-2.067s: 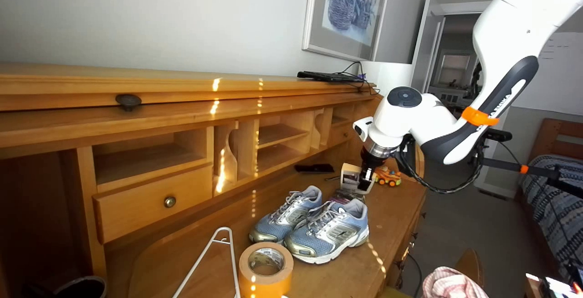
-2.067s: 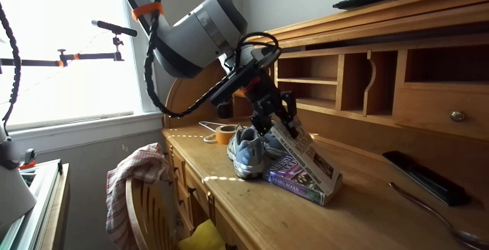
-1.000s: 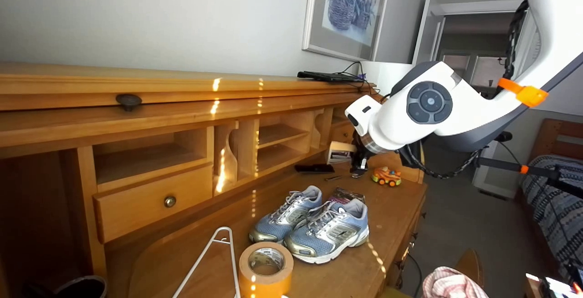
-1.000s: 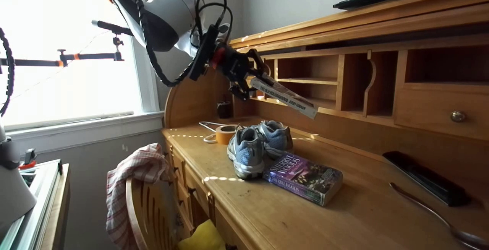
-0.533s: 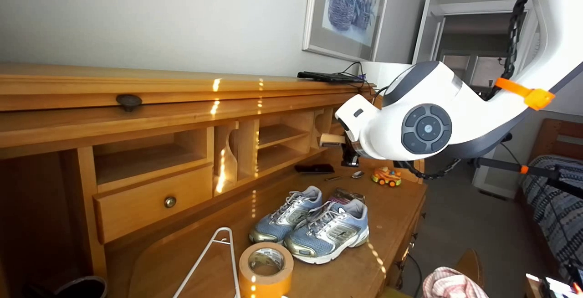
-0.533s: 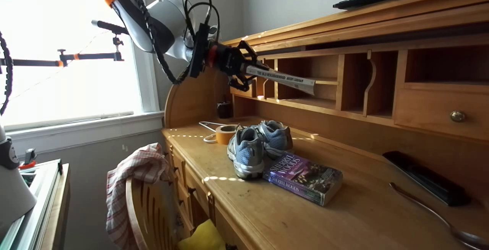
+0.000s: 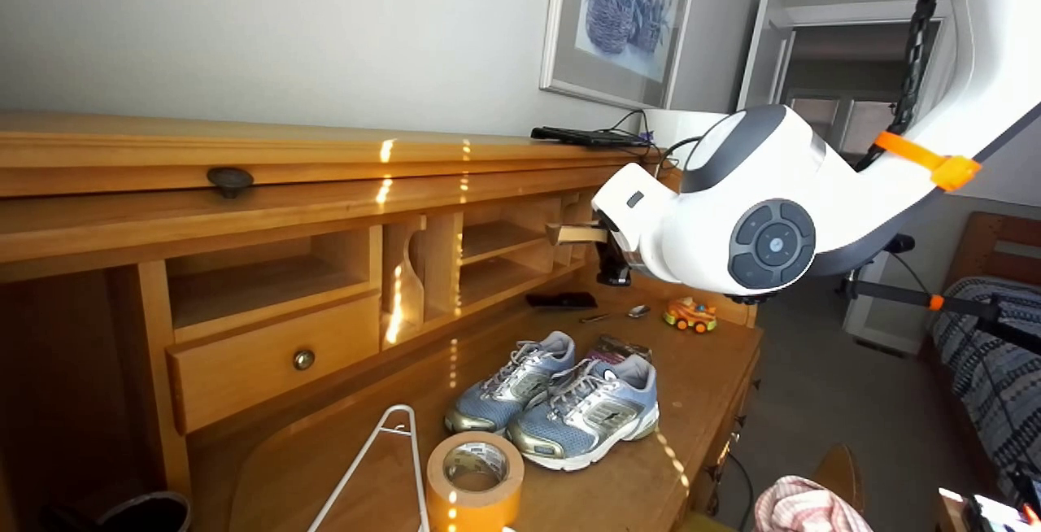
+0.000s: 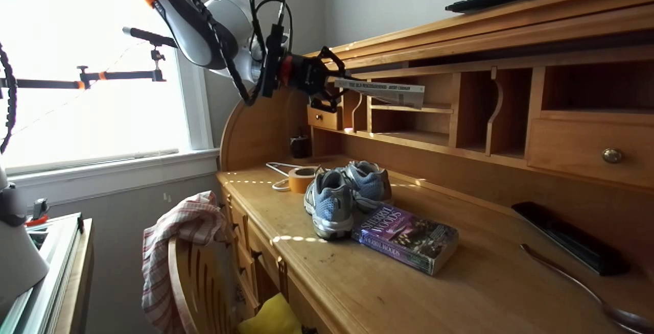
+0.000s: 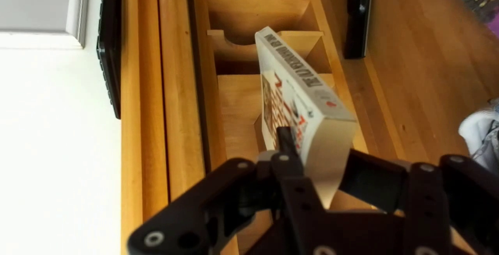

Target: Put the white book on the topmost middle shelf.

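My gripper (image 9: 320, 146) is shut on the white book (image 9: 290, 87), one finger against its printed cover and the other on its far side. In an exterior view the white book (image 8: 393, 93) sticks out from the gripper (image 8: 343, 89) almost level, spine toward the camera, high above the desk. Its free end overlaps the opening of the middle compartment; whether it reaches inside I cannot tell. The topmost middle shelf (image 8: 438, 109) is a thin board between two uprights, partly covered by the book there. Another exterior view shows the shelf (image 7: 500, 241) with nothing on it, the book (image 7: 577, 234) to its right.
Curved dividers (image 8: 493, 109) stand in slots beside the middle compartment, and a thick ledge (image 7: 341, 198) runs above. Below on the desk lie a purple book (image 8: 406, 237), grey-blue sneakers (image 8: 332, 204), a tape roll (image 7: 474, 479), a black case (image 8: 569, 237) and a spoon (image 8: 572, 278).
The white book has been lifted off the purple book and swung from steeply tilted to nearly level. Over the last half second it has risen a little further and come closer to the shelves.
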